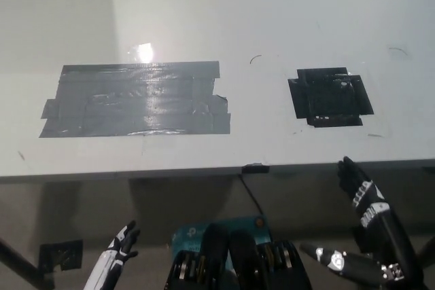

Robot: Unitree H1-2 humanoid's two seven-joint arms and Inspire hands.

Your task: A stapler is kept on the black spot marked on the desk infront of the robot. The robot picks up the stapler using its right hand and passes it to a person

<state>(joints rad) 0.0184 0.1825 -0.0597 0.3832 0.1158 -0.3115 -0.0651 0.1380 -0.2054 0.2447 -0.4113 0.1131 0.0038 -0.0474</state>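
Head view, looking steeply down.

Desk [272, 5]: white top, fills the upper part of the frame; its front edge runs across just below the middle. A bright glare spot sits above the grey patch.

Grey tape patch [136, 100]: wide rectangle of overlapped strips, left half of the desk, shiny, edges ragged.

Black spot [332, 97]: small square of dark tape, right half of the desk, well apart from the grey patch. Nothing rests on it.

Stapler: not visible anywhere in this view; its place cannot be told.

Right hand [363, 232]: black, lower right, below the desk's front edge and off the desk top. Fingers side by side, pointing up toward the desk edge, thumb stretched out to the left. Holds nothing.

Left hand [121, 244]: white with dark fingers, lower left, below the desk edge, moving slowly. Fingers apart, empty.

Floor items: a blue board [204, 230] at bottom middle; a thin cable [250, 191] drops from a small black clip at the desk edge.
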